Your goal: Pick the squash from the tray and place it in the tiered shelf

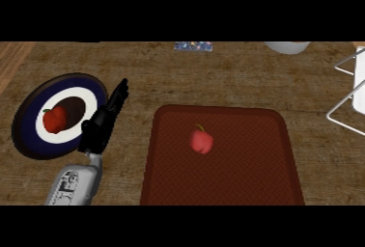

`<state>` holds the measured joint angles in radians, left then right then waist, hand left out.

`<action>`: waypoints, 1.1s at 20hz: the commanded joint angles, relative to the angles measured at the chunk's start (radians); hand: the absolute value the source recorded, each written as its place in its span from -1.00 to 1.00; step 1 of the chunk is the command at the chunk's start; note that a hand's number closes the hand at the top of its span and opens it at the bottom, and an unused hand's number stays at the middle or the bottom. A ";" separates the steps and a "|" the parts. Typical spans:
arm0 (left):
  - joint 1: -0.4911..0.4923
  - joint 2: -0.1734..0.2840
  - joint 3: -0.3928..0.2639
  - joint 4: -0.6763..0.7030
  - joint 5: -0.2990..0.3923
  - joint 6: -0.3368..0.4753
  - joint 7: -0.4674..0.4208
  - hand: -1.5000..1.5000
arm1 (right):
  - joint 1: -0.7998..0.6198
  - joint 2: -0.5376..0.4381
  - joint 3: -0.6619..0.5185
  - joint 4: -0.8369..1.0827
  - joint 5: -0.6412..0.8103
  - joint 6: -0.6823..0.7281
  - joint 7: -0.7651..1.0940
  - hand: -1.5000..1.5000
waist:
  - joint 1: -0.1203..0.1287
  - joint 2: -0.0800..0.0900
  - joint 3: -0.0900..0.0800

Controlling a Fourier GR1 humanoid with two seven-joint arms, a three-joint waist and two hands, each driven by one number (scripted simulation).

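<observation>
The squash (202,141), a small reddish thing with a thin stem, lies near the middle of the dark red tray (281,159) on the table (214,77), well right of the left hand (103,123). Its long axis runs near to far, stem pointing far. The left hand holds nothing, fingers straight, beside a plate (28,120) carrying a red pepper (55,119). The white tiered shelf (349,96) stands at the far right.

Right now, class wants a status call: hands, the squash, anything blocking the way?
Left hand open, fingers straight, beside the plate. Right hand out of view. Squash on the tray, untouched. Shelf at right edge; nothing between.
</observation>
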<state>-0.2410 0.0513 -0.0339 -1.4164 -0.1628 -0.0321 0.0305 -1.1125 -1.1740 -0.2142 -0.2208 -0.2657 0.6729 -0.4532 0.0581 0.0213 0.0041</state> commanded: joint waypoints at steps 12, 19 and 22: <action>0.020 -0.010 -0.016 -0.005 -0.001 -0.006 -0.037 0.00 | -0.004 -0.183 -0.039 0.137 -0.026 0.140 0.252 -1.00 | 0.018 0.028 0.009; 0.007 -0.011 -0.018 -0.027 -0.005 0.000 -0.030 0.00 | 0.038 -0.223 -0.009 0.098 0.011 0.185 0.210 -1.00 | 0.025 0.035 0.017; 0.009 -0.008 -0.006 -0.024 0.002 0.002 -0.025 0.00 | 0.052 -0.223 -0.025 0.113 -0.004 0.209 0.203 -1.00 | 0.018 0.035 0.021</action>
<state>-0.2297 0.0457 -0.0448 -1.4375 -0.1611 -0.0378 0.0004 -1.0834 -1.3881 -0.2392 -0.1102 -0.2725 0.8330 -0.2140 0.0792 0.0540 0.0207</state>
